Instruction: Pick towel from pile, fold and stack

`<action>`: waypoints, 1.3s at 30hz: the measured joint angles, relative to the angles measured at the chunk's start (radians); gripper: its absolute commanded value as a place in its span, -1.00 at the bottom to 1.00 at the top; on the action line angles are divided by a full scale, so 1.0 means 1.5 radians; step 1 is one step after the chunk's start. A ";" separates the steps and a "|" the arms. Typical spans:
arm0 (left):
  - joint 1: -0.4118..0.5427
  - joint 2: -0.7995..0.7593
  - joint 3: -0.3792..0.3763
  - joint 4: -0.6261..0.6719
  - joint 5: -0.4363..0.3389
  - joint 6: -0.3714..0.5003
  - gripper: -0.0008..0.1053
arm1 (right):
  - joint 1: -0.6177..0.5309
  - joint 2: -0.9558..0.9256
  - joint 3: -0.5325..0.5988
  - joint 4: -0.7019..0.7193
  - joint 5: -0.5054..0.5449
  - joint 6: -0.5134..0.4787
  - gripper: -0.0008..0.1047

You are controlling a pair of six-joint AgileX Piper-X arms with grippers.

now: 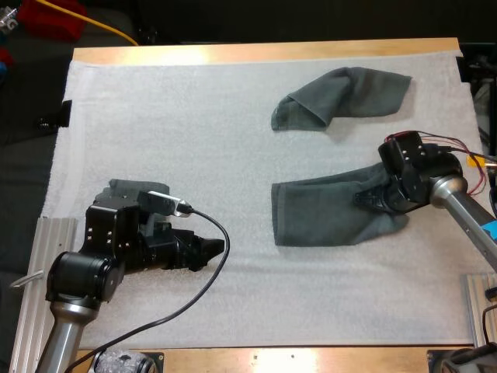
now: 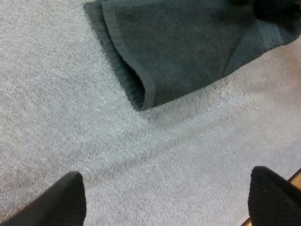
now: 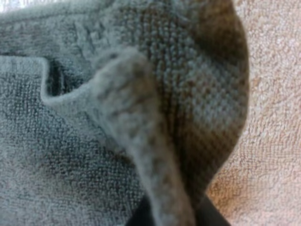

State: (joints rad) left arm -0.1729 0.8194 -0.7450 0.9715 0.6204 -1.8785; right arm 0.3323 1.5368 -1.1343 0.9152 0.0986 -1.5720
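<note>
Near the right edge of the mat (image 1: 194, 116), the right gripper (image 1: 366, 199) pinches a towel (image 1: 318, 217) fold; the left gripper (image 1: 208, 252) hangs open. That thin pinch may slip when lifted.

Robot lab: white mat (image 1: 194, 140), wooden table (image 1: 264, 53)

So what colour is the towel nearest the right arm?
Dark grey-green towel; high view shows it best.
</note>
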 measured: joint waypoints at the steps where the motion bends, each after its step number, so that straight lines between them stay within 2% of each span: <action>1: 0.000 0.000 0.000 0.000 0.000 0.000 0.32 | 0.004 0.000 0.000 0.000 0.000 0.001 -0.95; 6: 0.000 0.000 0.000 -0.002 0.000 0.000 0.32 | 0.034 0.000 -0.004 0.001 -0.006 0.017 -0.95; 10: 0.000 0.000 0.000 -0.017 0.000 0.000 0.32 | 0.052 0.000 -0.014 -0.001 -0.037 0.037 -0.95; 18: 0.000 0.000 0.000 -0.031 0.000 0.000 0.32 | 0.068 0.000 -0.020 -0.033 -0.150 0.104 -0.95; 26: 0.000 0.000 0.000 -0.051 0.000 0.000 0.32 | 0.114 0.006 -0.020 -0.092 -0.217 0.166 -0.95; 39: 0.000 0.000 0.000 -0.060 -0.001 0.000 0.32 | 0.125 0.061 -0.020 -0.144 -0.263 0.239 -0.95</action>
State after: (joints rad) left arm -0.1729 0.8194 -0.7450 0.8812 0.6196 -1.8785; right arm 0.5193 1.6282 -1.1641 0.6993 -0.2953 -1.2128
